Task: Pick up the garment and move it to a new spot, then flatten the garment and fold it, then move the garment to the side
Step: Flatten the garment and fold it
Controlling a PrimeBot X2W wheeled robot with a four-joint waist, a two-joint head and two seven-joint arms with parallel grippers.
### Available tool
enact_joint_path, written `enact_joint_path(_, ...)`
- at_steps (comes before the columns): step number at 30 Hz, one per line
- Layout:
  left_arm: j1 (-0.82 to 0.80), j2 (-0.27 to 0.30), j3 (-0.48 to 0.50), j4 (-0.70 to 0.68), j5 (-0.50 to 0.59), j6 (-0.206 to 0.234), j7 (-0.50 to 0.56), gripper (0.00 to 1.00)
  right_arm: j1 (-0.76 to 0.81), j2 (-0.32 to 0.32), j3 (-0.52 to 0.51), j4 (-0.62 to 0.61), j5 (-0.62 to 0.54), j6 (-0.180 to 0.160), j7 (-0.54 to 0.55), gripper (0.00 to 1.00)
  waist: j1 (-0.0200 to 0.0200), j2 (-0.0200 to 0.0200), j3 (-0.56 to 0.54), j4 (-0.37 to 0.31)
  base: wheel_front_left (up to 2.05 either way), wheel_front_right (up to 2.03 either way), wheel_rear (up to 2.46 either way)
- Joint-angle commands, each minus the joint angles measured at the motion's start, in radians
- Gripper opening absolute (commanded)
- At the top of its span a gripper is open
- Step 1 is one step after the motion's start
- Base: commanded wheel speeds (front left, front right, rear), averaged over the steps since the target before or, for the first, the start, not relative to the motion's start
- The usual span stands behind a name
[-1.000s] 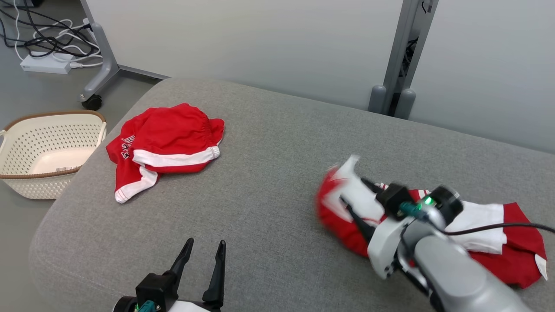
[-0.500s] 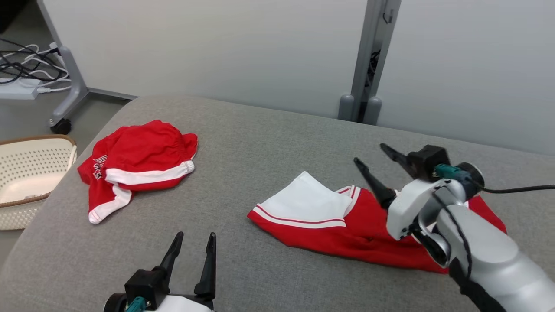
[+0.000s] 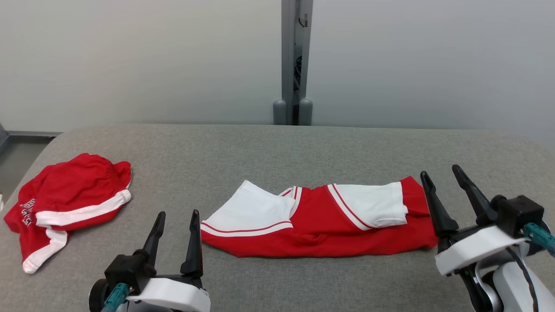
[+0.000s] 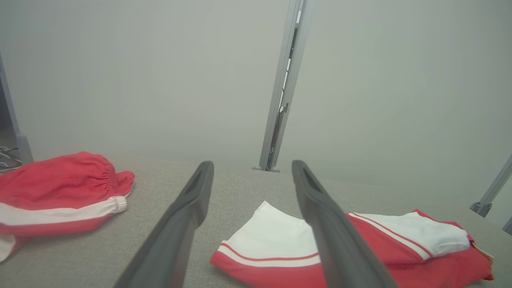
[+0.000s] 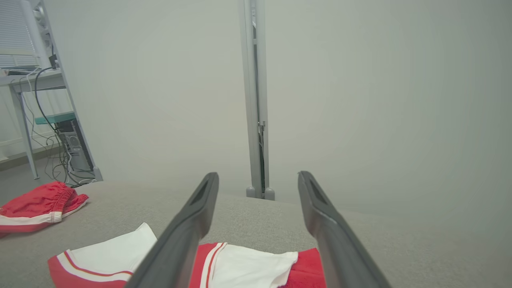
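Observation:
The garment (image 3: pixel 321 225), a red shirt with white sleeves, lies as a long folded strip across the middle of the grey padded table (image 3: pixel 277 147). My left gripper (image 3: pixel 178 213) stands open just left of the shirt's left sleeve, fingers apart with nothing between them. At the shirt's right end my right gripper (image 3: pixel 440 171) is open and empty too. In the left wrist view the shirt (image 4: pixel 272 236) lies ahead and to the right of the open left gripper (image 4: pixel 252 164). The right wrist view has the shirt (image 5: pixel 248 264) below and left of the open right gripper (image 5: pixel 258 174).
A second red garment with white bands, a pair of shorts (image 3: pixel 71 195), lies crumpled at the table's left end, also seen as shorts (image 4: pixel 56 188) and shorts (image 5: pixel 36 204). A grey post (image 3: pixel 294 60) stands behind the table against the pale wall. A desk with cables (image 5: pixel 48 120) is far left.
My right gripper opened and let go of the shirt, which now lies stretched out on the table. The right arm drew back to the shirt's right end. The head camera has turned.

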Motion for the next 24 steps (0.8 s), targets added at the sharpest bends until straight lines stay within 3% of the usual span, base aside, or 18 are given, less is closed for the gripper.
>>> enact_joint_path(1, -0.004, 0.004, 0.008, -0.005, -0.005, 0.008, -0.001, 1.00, 0.033, 0.006, -0.014, -0.024, -0.012, 0.000, -0.001, 1.00, 0.0000, -0.0001, -0.006, -0.032, 0.00, 0.00, 0.00)
enact_joint_path(12, 0.040, 0.004, 0.018, 0.009, 0.006, 0.005, -0.001, 1.00, 0.175, 0.080, -0.075, -0.076, -0.050, 0.000, -0.001, 1.00, 0.0000, -0.0001, -0.007, -0.079, 0.00, 0.00, 0.00)
enact_joint_path(24, 0.032, 0.004, -0.014, 0.037, 0.046, -0.025, -0.001, 1.00, 0.072, 0.059, 0.002, 0.161, 0.099, 0.000, -0.001, 1.00, 0.0000, -0.0001, 0.037, 0.003, 0.00, 0.00, 0.00)
